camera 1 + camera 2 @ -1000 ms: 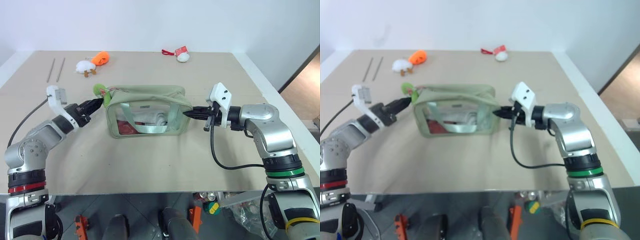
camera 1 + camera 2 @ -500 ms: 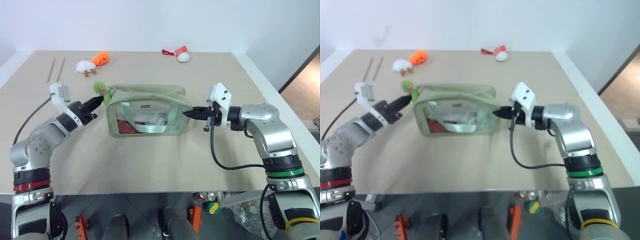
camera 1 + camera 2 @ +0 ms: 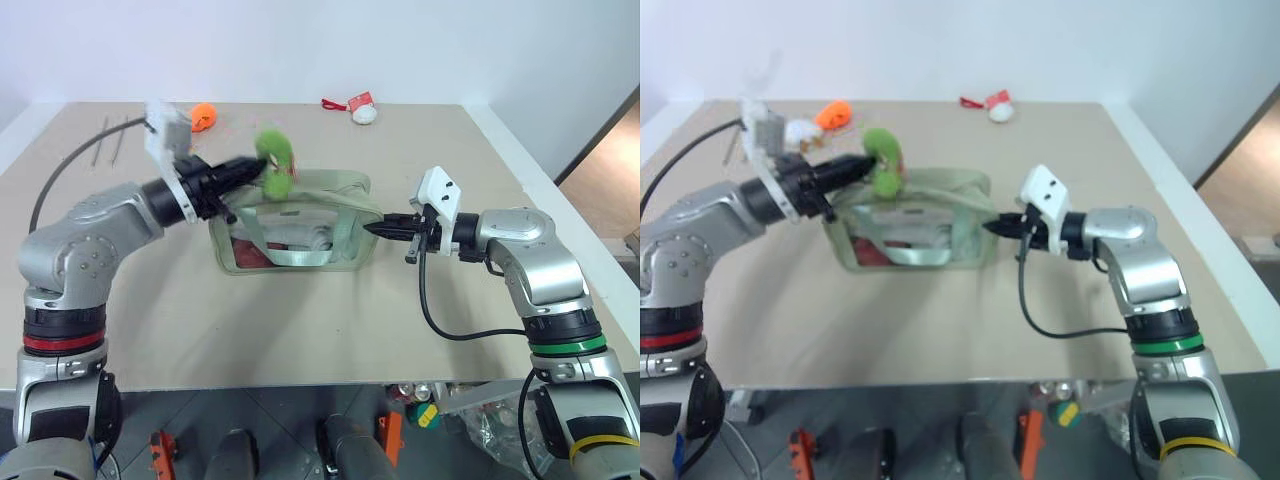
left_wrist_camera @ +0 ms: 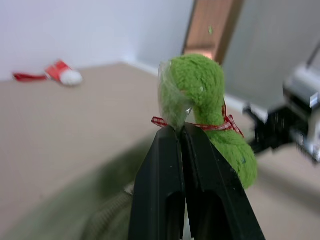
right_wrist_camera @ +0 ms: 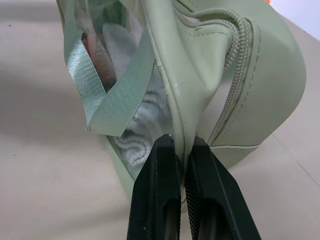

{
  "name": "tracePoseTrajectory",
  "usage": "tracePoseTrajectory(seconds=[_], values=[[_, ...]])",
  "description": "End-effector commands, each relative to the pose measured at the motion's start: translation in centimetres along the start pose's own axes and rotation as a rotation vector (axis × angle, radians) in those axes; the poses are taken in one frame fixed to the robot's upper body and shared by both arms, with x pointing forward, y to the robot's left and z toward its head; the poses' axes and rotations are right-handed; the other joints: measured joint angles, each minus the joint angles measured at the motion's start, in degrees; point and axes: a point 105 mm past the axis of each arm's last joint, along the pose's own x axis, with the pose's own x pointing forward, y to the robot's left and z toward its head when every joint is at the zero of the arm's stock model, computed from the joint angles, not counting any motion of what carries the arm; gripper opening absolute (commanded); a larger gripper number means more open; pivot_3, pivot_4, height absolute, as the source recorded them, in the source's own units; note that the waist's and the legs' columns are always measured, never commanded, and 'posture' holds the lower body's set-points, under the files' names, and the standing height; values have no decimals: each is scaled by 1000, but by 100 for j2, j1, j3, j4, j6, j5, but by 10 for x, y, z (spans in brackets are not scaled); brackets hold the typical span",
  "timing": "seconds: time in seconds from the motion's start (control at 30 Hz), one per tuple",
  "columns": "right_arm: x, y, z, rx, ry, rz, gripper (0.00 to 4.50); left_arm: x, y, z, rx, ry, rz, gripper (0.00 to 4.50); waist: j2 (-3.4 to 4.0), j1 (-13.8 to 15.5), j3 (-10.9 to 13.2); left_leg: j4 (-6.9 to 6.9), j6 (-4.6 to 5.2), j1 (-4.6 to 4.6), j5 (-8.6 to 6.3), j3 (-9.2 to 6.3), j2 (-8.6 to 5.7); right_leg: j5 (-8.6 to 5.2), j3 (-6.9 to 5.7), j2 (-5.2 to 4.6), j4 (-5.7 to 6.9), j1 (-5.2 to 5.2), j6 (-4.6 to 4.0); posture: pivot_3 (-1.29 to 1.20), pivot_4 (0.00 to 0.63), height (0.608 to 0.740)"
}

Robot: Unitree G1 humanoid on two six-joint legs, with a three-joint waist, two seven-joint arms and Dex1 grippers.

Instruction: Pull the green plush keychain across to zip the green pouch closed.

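— Two claws, both clamped, one at each end of the job. The left gripper [image 3: 247,167] has its fingers pressed together on the green plush keychain [image 3: 276,161], pinching it by the wrapped bit near the red checked ribbon [image 4: 210,126].

— And where does that put the keychain?

— Lifted above the top of the green pouch [image 3: 297,222], toward the pouch's left end. The pouch sits near the middle of the table [image 3: 300,330], a little toward the far edge.

— The other arm?

— The right gripper [image 3: 374,228] has its fingers closed on the pouch's right end panel, just beside where the zipper [image 5: 241,65] curves down. I'd say it is anchoring the bag.

— So which way does the pull run?

— The zipper's long axis runs left to right along the pouch top. The left claw holds the keychain; the right claw marks the far end. My judgement: the keychain has to travel rightward along that line, toward the right gripper, staying low enough to drag the slider rather than lift the pouch.
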Motion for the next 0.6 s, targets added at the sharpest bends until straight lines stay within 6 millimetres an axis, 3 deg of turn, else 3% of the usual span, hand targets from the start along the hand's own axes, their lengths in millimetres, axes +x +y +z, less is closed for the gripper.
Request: tracePoseTrajectory(seconds=[0.03, 0.27, 0.4, 0.6], values=[[2, 7, 2, -10, 0, 17, 0, -1, 0, 2, 45, 23, -15, 661, 0, 1, 0, 0, 0, 0, 0, 1, 0, 0, 0, 0, 0, 0, 0, 0, 150, 740], [-1, 8, 1, -6, 3, 10, 0, -3, 15, 13, 43, -20, 50, 3007, 0, 3, 0, 1, 0, -1, 0, 1, 0, 0, 1, -1, -1, 0, 1, 0, 150, 740], [1, 9, 2, -6, 2, 14, 0, -9, 20, 33, -20, -127, 71, 4302, 0, 6, 0, 2, 1, -2, 0, 0, 0, 0, 0, -1, -1, 0, 1, 0, 150, 740], [3, 7, 4, -12, -3, 21, 0, -37, 11, 49, -46, -203, 35, 4302, 0, -2, 0, 0, 1, -2, 0, 1, 0, 0, 1, -1, -1, 0, 1, 0, 150, 740]])
